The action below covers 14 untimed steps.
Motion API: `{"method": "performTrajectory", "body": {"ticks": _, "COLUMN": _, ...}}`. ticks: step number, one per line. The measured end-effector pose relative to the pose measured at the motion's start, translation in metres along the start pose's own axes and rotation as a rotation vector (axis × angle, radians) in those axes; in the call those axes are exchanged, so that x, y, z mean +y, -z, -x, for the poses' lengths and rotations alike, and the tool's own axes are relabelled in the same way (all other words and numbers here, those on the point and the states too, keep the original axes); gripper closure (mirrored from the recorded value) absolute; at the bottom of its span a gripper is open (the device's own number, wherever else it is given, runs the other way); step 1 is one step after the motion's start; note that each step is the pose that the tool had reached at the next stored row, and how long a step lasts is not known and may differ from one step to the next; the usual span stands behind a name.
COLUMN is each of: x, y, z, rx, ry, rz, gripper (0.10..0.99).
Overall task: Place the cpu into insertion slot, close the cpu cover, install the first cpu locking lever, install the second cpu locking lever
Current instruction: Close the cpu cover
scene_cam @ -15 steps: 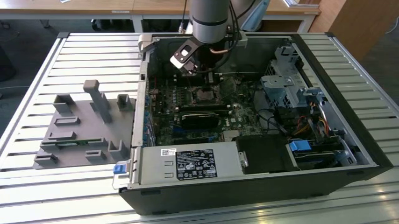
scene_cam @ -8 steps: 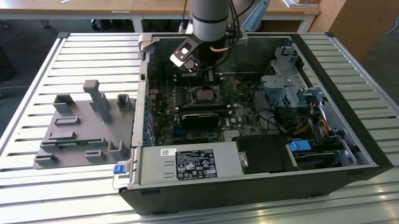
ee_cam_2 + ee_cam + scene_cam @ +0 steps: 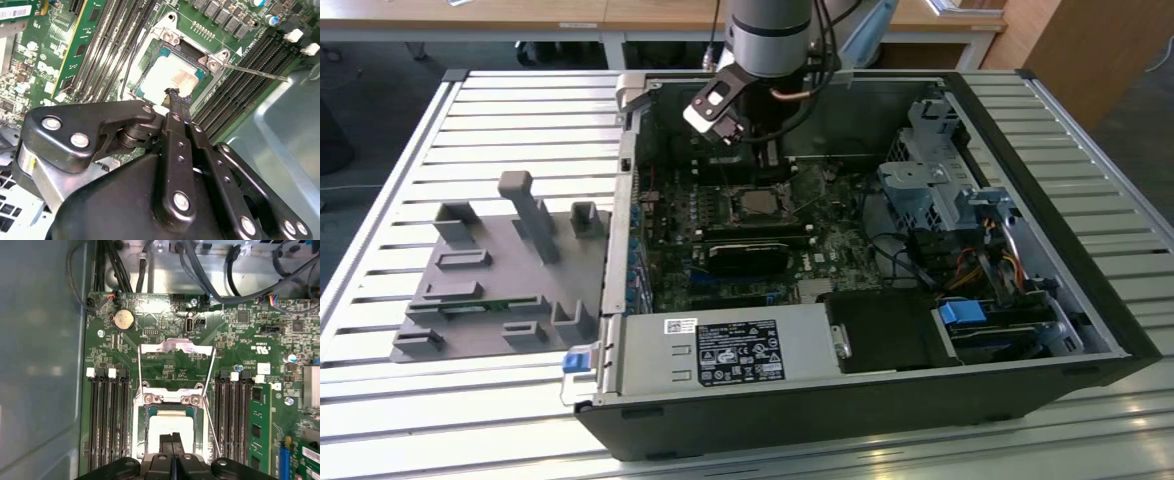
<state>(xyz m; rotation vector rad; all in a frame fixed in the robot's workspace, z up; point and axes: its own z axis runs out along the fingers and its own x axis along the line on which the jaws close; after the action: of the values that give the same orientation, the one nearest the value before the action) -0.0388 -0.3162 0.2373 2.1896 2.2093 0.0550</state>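
Within the insertion slot (image 3: 180,49), the cpu (image 3: 170,422) lies flat, silvery top up, apparently seated so that a frame can close over it. Hinged at the slot's edge, the cpu cover (image 3: 175,345) stands tilted back, leaving the slot open. Directly above the slot, the gripper (image 3: 171,436) hangs with fingers pressed together, grasping nothing; whether the tips touch the chip cannot be judged. One locking lever (image 3: 255,72) juts away from the slot, unlatched. The fingers hide part of the chip.

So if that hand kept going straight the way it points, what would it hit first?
Probably the cpu, lying in the insertion slot right under the hand; the gap left is unclear.
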Motion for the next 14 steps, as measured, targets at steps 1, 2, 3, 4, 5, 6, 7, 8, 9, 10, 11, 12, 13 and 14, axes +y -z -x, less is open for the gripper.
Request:
{"method": "performTrajectory", "body": {"ticks": 1, "x": 0.0002, "y": 0.0032, "z": 0.0, "rx": 0.0001, "ry": 0.0, "rz": 0.0, "gripper": 0.965}}
{"method": "performTrajectory", "body": {"ticks": 2, "x": 0.0004, "y": 0.0069, "z": 0.0, "rx": 0.0001, "ry": 0.0, "rz": 0.0, "gripper": 0.965}}
{"method": "performTrajectory", "body": {"ticks": 3, "x": 0.0005, "y": 0.0108, "z": 0.0, "rx": 0.0001, "ry": 0.0, "rz": 0.0, "gripper": 0.965}}
{"method": "performTrajectory", "body": {"ticks": 4, "x": 0.0007, "y": 0.0154, "z": -0.0001, "rx": -0.0001, "ry": 0.0, "rz": 0.0, "gripper": 0.965}}
{"method": "performTrajectory", "body": {"ticks": 5, "x": 0.001, "y": 0.0196, "z": -0.0001, "rx": 0.0001, "ry": 0.0, "rz": 0.0, "gripper": 0.965}}
{"method": "performTrajectory", "body": {"ticks": 6, "x": 0.0011, "y": 0.0233, "z": -0.0001, "rx": -0.0001, "ry": 0.0, "rz": 0.0, "gripper": 0.965}}
{"method": "performTrajectory", "body": {"ticks": 7, "x": 0.0012, "y": 0.0264, "z": -0.0001, "rx": -0.0001, "ry": 0.0, "rz": 0.0, "gripper": 0.965}}
{"method": "performTrajectory", "body": {"ticks": 8, "x": 0.0013, "y": 0.0282, "z": -0.0001, "rx": 0.0, "ry": 0.0, "rz": 0.0, "gripper": 0.965}}
{"method": "performTrajectory", "body": {"ticks": 9, "x": 0.0014, "y": 0.0285, "z": 0.0001, "rx": 0.0, "ry": 0.0, "rz": 0.0, "gripper": 0.965}}
{"method": "performTrajectory", "body": {"ticks": 10, "x": 0.0014, "y": 0.0285, "z": 0.0006, "rx": 0.0002, "ry": 0.0, "rz": 0.0, "gripper": 0.965}}
{"method": "performTrajectory", "body": {"ticks": 11, "x": 0.0014, "y": 0.0285, "z": 0.0013, "rx": 0.0001, "ry": -0.001, "rz": 0.0, "gripper": 0.965}}
{"method": "performTrajectory", "body": {"ticks": 12, "x": 0.0013, "y": 0.0286, "z": 0.0021, "rx": 0.0, "ry": -0.002, "rz": 0.0, "gripper": 0.965}}
{"method": "performTrajectory", "body": {"ticks": 13, "x": 0.0013, "y": 0.0286, "z": 0.0034, "rx": -0.0002, "ry": -0.002, "rz": 0.0, "gripper": 0.965}}
{"method": "performTrajectory", "body": {"ticks": 14, "x": 0.0013, "y": 0.0286, "z": 0.0048, "rx": -0.0001, "ry": -0.003, "rz": 0.0, "gripper": 0.965}}
